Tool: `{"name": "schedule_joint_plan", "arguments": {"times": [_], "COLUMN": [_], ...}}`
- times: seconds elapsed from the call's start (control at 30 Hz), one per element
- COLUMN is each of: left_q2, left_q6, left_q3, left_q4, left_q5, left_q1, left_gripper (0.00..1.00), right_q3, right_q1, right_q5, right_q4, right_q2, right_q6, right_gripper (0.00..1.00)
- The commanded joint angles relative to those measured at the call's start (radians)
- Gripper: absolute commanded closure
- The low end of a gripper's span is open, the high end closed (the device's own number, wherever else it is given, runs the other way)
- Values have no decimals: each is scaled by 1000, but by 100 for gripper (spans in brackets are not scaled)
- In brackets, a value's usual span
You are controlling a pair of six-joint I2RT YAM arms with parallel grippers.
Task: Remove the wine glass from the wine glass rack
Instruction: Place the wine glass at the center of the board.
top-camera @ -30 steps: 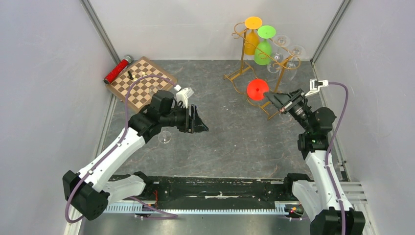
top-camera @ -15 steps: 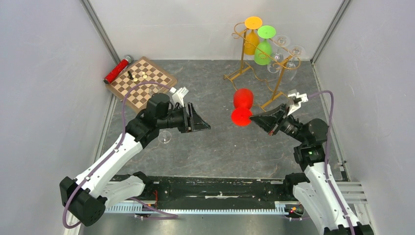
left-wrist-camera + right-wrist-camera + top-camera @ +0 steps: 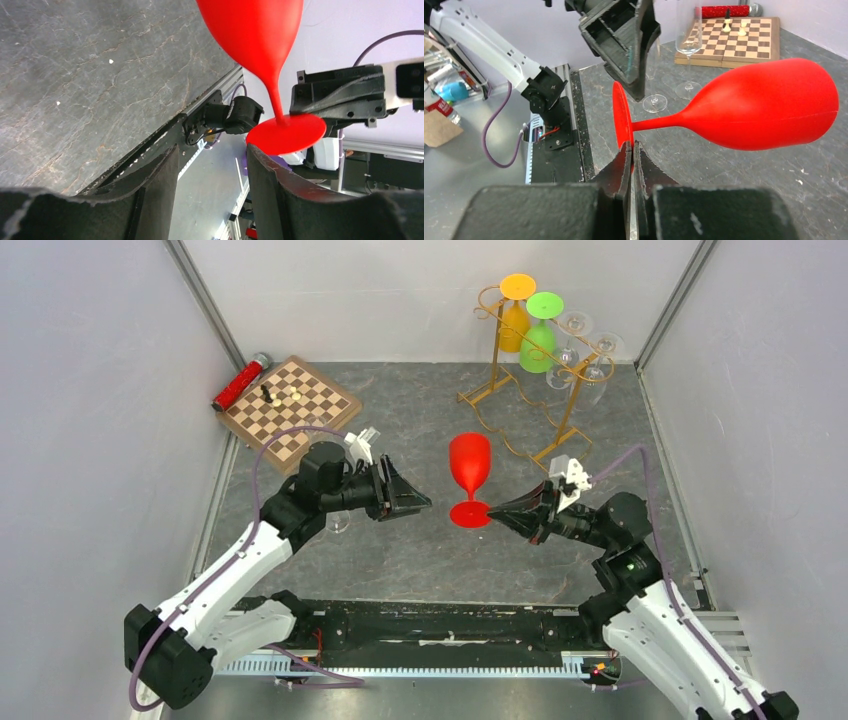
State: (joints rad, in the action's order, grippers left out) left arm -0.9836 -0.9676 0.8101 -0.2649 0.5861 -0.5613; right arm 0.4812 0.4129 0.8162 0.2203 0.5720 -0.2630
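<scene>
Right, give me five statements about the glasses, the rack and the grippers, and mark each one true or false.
1. The right gripper pinches the red wine glass by the rim of its foot. True.
2. The red wine glass hangs on the wine glass rack. False: it is off the rack, held clear of it.
3. The left gripper is shut on the glass's stem. False: its jaws are open and hold nothing.
4. An orange glass and a green glass hang upside down on the rack. True.
5. The chessboard is bare. False: a few chess pieces stand on it.
</scene>
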Motion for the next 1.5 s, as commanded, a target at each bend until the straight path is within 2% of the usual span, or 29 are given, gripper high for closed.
{"name": "schedule_joint_plan", "arguments": {"times": [0.0,0.3,0.57,0.97,1.47], "left_q2": [17,47,61,132,143], "left_q6": [-102,-105,-90,13,5], "left_q3": [-30,-54,-80,-24,-71], "left_q4": [138,161,153,-12,27], "left_q5": [62,89,107,90,123], "left_q1": [6,6,5,6,6], "left_gripper": [41,40,40,39,43], "right_q3": [14,51,55,111,151], "right_q1": [121,433,674,796,883], "right_q5": [-141,-422,-671,-834,-891], "right_q4": [11,-5,92,53,123], "right_q2": [9,104,181,224,285], "right_q6": [135,325,455,533,583], "right_gripper": [100,100,100,100,100]}}
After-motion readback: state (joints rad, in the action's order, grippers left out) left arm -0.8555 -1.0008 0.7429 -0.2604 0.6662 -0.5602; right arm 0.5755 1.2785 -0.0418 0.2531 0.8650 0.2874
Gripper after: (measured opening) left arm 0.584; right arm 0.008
